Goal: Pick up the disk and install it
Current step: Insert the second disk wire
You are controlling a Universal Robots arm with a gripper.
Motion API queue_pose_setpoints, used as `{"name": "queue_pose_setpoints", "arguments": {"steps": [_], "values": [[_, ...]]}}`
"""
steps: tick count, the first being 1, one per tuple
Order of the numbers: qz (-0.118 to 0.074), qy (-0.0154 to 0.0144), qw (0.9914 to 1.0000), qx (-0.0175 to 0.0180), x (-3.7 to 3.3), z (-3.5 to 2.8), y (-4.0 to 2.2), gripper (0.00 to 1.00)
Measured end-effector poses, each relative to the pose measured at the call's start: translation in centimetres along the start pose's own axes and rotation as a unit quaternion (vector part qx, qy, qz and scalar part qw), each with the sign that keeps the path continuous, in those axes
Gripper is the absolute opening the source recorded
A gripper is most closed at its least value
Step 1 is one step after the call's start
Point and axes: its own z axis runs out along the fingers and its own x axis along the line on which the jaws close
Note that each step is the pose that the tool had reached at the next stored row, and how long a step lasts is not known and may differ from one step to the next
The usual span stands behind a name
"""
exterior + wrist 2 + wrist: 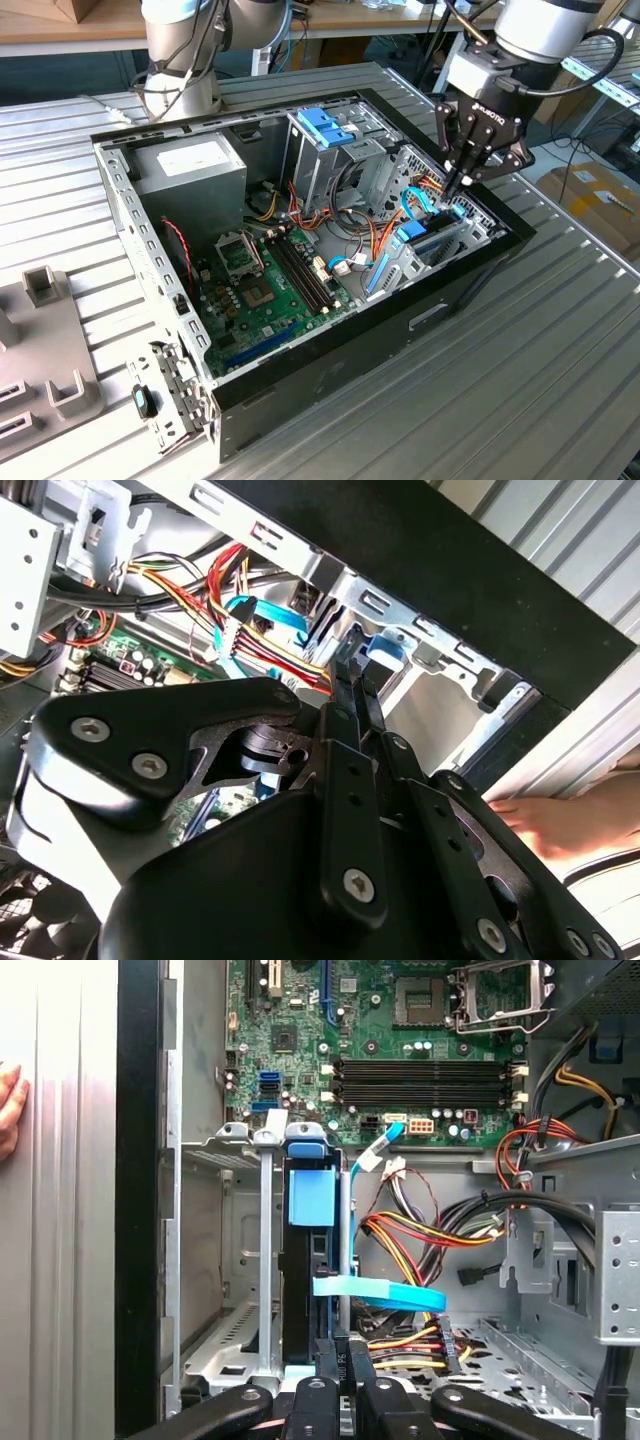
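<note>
The black two-fingered gripper hangs low over the drive cage at the front corner of the open black desktop computer case, at the exterior view's right. In the first wrist view its fingers are drawn together on the upper edge of the disk, a flat hard drive in a light-blue plastic rail frame, standing on edge and already sunk most of the way into the grey metal bay. A flat light-blue data cable crosses just beside it, so my worry is that the drive could snag or pinch that cable, or jam on the rails if it tilts. A person's hand rests near the case on the ribbed metal table. Print on the green motherboard is too small to read
</note>
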Motion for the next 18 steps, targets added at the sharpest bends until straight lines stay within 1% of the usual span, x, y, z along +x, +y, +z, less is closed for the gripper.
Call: {"name": "queue_pose_setpoints", "arguments": {"steps": [2, 6, 9, 12, 18], "values": [[0.0, 0.0, 1.0, 0.0, 0.05, 0.22, 0.17, 0.16], [0.0, 0.0006, 1.0, 0.0, 0.05, 0.7, 0.24, 0.16], [0.0, 0.0008, 1.0, 0.0, 0.07, 0.76, 0.24, 0.16], [0.0, 0.0007, 1.0, 0.0, 0.28, 0.81, 0.28, 0.16], [0.0, 0.0008, 1.0, 0.0, 0.31, 1.07, 0.45, 0.16]]}}
